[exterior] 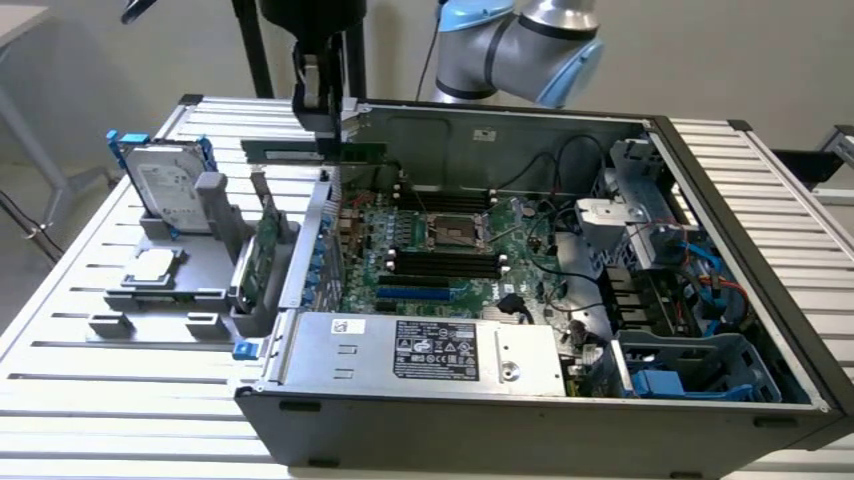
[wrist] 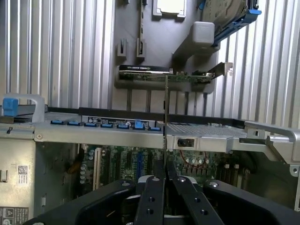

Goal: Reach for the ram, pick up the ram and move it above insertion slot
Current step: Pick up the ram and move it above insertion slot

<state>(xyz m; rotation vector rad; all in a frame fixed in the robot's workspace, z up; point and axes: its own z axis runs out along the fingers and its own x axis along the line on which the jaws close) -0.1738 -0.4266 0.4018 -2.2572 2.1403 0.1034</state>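
Ram [exterior: 310,150] clamped edge-on between closed fingers [wrist: 151,190], above the open case [exterior: 747,300].

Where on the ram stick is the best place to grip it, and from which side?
Grip it mid-length, pinching the two flat faces from above the top long edge. The ram is long, thin and level on edge, so a centred pinch likely balances it and leaves the lower edge free. The gripper is shut on it that way.
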